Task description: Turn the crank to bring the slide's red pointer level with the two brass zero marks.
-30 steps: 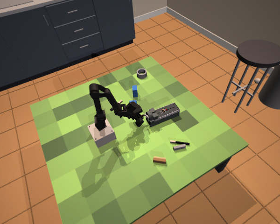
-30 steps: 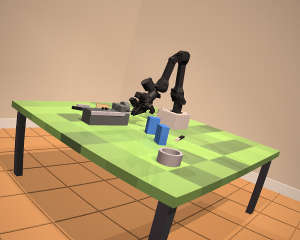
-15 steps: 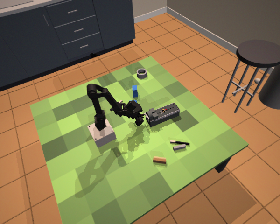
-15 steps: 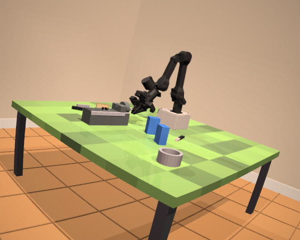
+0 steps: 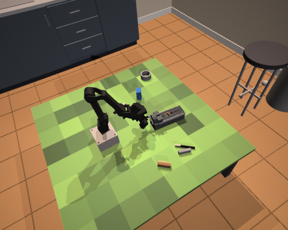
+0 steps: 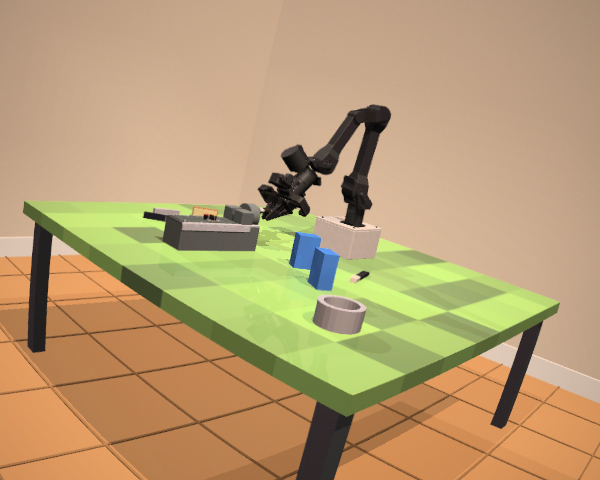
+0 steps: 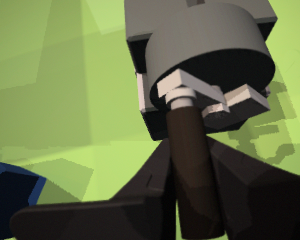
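Wrist view shows my gripper [image 5: 145, 121] [image 6: 265, 214] [image 7: 183, 143] pinching the crank's dark brown handle [image 7: 190, 170] at the near end of the grey slide machine [image 5: 169, 118] [image 6: 211, 235] [image 7: 210, 40]. I judge this the turning step: next, a small arc around the crank's axis, watching the red pointer [image 5: 171, 112]; whether it is level I can't tell. The blue blocks [image 5: 138, 94] [image 6: 323, 268] stand off to one side; the table edge [image 5: 201, 184] [image 6: 186, 320] looks well apart.

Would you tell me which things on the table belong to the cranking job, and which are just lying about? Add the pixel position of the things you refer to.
For the job:
- dark grey slide machine [image 5: 169, 121] [image 6: 210, 239]
- brown cylindrical crank handle [image 7: 187, 150]
- black gripper [image 5: 146, 121] [image 7: 183, 143], shut on that handle

Just lying about:
- grey ring [image 5: 146, 78] [image 6: 338, 320]
- blue upright blocks [image 5: 138, 95] [image 6: 323, 271]
- orange-brown block [image 5: 163, 164]
- light grey bar [image 5: 184, 151]
- black-and-white sticks [image 5: 186, 146] [image 6: 359, 276]
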Motion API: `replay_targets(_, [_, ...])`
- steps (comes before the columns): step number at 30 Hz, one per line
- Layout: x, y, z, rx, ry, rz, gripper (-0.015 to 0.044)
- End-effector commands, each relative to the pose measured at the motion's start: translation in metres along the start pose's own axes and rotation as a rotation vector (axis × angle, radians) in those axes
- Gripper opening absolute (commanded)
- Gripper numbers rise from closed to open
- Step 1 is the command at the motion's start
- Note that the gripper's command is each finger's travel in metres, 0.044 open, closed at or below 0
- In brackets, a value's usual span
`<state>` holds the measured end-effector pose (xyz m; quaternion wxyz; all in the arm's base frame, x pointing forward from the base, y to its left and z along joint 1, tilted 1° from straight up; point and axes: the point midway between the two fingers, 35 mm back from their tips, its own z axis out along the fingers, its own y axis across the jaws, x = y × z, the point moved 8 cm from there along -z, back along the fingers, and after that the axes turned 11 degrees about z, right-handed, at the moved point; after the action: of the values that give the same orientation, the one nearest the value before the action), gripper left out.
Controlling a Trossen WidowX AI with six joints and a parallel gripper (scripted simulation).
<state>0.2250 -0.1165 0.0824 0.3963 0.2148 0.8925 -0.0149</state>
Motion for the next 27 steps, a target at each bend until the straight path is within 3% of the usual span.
replay_targets(1, [-0.005,-0.005,-0.005,0.004,-0.008,-0.005,0.0])
replay_targets(27, [-0.01,-0.026,-0.006,0.005,-0.008,-0.006,0.0])
